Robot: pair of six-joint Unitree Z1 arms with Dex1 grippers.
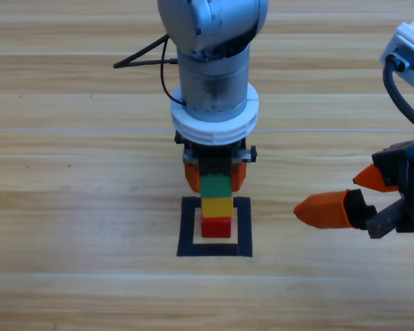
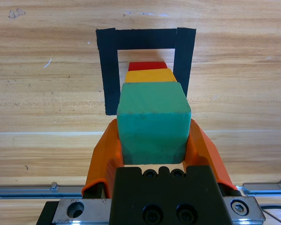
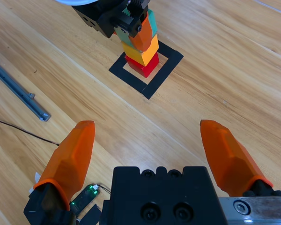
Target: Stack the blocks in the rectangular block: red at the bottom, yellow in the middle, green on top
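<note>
Left gripper comes down from the top of the high view at centre, jaws closed on either side of the green cube, which sits on top of the stack. Yellow cube directly under it, red cube at the bottom on bare wood. Whole stack stands inside the rectangular block, the black tape outline on the counter; from the left wrist view it sits nearer the outline's right strip than its left. Right gripper waits at the right edge of the high view, well apart from the stack, jaws spread wide and holding nothing. Right wrist view shows a small circuit board with green lights near the bottom edge and a grey metal rail on the wood. No readable brand, label or writing on anything in view.
</note>
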